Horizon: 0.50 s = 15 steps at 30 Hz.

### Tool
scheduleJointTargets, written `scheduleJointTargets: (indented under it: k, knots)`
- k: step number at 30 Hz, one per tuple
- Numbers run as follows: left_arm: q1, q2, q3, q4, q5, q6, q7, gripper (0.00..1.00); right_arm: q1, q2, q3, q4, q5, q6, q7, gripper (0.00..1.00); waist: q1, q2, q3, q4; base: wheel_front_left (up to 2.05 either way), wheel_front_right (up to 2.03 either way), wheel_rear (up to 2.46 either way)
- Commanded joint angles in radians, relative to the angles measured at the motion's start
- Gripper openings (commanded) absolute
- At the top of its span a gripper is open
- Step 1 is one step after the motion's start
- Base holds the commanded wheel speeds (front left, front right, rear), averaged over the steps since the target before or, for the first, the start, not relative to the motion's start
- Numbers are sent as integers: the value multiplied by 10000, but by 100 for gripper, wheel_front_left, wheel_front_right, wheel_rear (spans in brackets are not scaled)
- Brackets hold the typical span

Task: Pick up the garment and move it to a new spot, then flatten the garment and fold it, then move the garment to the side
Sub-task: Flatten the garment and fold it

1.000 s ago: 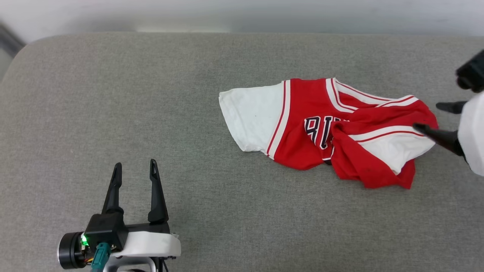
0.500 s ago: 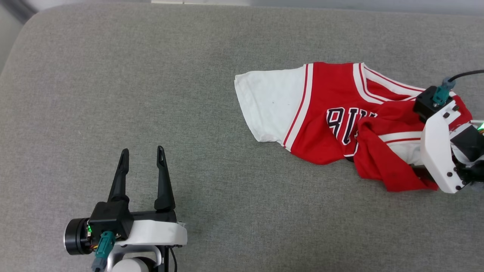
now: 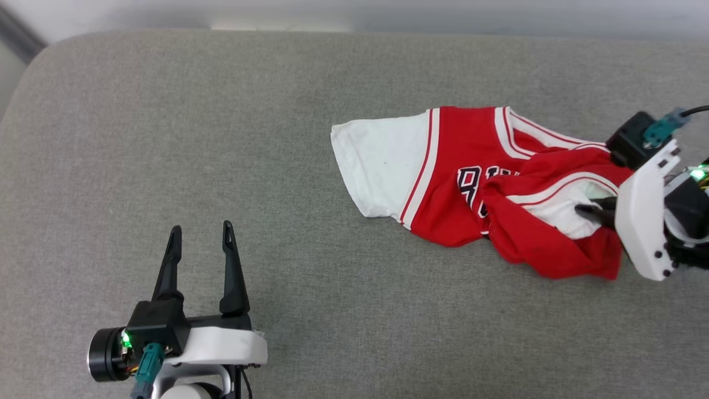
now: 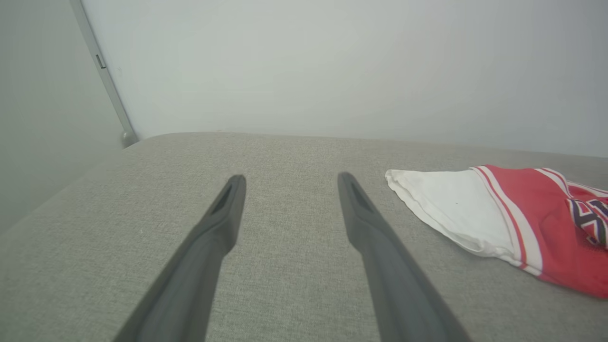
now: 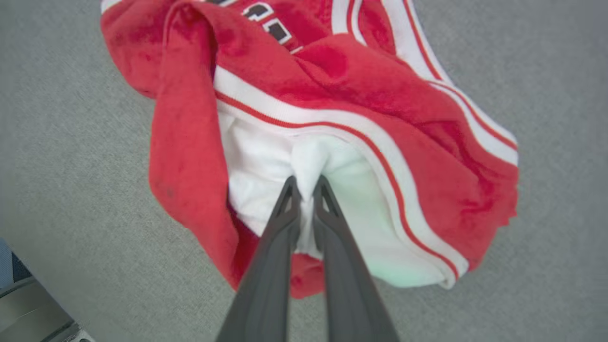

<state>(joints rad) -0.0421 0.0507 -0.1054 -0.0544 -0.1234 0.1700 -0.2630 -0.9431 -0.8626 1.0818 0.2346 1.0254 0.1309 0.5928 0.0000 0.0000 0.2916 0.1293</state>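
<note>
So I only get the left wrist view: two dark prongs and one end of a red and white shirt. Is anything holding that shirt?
Observer: Yes. The right gripper is shut on a pinch of white cloth at the other end of the garment.
Operator: Is that end lying flat?
Observer: No. It is crumpled, with a red flap folded over part of the black lettering.

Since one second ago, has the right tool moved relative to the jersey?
Yes. Judged against the jersey, the right tool went further in from its right edge, onto the white sleeve, and closed on a fold there.
</note>
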Motion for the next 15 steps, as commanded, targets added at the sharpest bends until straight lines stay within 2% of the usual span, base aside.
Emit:
scheduleJointTargets:
  k: [1, 5, 8, 12, 13, 15]
  knots:
    - [195, -8, 65, -5, 64, 5, -26, 100, 45, -275, -131, -334, 196, -3, -265, 0, 0, 0, -246, -162, 0, 0, 0]
    - [421, -9, 170, -93, 91, 24, -26, 100, 514, -1293, -634, -1224, 814, -5, -784, 0, 0, 0, -461, -346, 0, 0, 0]
    - [571, -9, 221, -171, 85, 38, -26, 100, 1108, -2078, -1092, -1356, 1271, -3, -1110, 0, 0, 0, -488, -453, 0, 0, 0]
    - [552, -10, 256, -213, 86, -26, -24, 100, 2074, -2860, -1439, -626, 1631, -5, -1478, 0, 0, 0, -405, -540, 0, 0, 0]
    - [503, -9, 260, -206, 107, -58, -26, 100, 2566, -2909, -1568, 94, 1835, -5, -1661, 0, 0, 0, -348, -550, 0, 0, 0]
    - [420, -10, 236, -186, 137, -111, -26, 100, 3103, -2733, -1488, 756, 1909, -4, -1698, 0, 0, 0, -296, -530, 0, 0, 0]
